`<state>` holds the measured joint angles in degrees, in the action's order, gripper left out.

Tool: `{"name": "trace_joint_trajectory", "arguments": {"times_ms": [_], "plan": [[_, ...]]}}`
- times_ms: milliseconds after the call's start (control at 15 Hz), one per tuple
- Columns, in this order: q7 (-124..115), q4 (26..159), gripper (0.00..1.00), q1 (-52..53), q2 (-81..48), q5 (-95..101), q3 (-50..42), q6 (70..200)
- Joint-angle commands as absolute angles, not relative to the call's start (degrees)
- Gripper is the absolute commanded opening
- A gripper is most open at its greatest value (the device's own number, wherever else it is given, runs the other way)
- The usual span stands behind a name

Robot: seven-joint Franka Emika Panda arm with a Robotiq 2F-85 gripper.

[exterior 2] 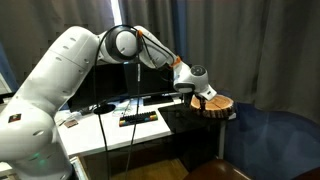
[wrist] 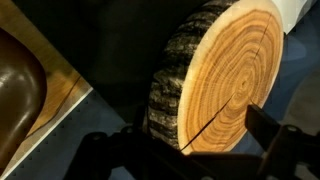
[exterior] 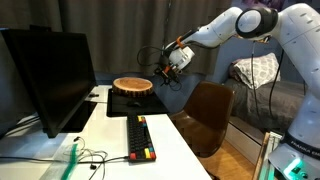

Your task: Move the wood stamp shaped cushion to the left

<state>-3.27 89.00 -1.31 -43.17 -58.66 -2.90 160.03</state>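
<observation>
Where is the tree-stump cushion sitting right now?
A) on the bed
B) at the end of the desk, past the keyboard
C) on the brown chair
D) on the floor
B: the wood stamp shaped cushion lies flat at the far end of the desk, beyond the keyboard.

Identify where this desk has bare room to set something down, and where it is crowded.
Free: the white desk strip between the keyboard and the edge by the chair, and the patch between monitor and keyboard. Crowded: the far end, with the gripper beside the wood stamp shaped cushion, and the near corner with cables.
</observation>
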Motion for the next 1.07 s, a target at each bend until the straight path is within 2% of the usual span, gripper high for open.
{"name": "trace_joint_trajectory", "arguments": {"times_ms": [0,733,800,867,1000], "plan": [[-10.48,78.64,1.0,-1.6,-51.31,-53.95,-2.22,160.59],[-25.5,58.05,1.0,-1.54,-67.78,-43.01,-2.15,161.05],[-26.17,56.57,0.75,-1.49,-68.94,-42.33,-2.16,161.2],[-27.02,55.27,0.74,-1.39,-69.94,-41.52,-2.31,161.35],[-28.62,53.11,0.59,-1.28,-71.58,-39.86,-2.67,161.43]]}}
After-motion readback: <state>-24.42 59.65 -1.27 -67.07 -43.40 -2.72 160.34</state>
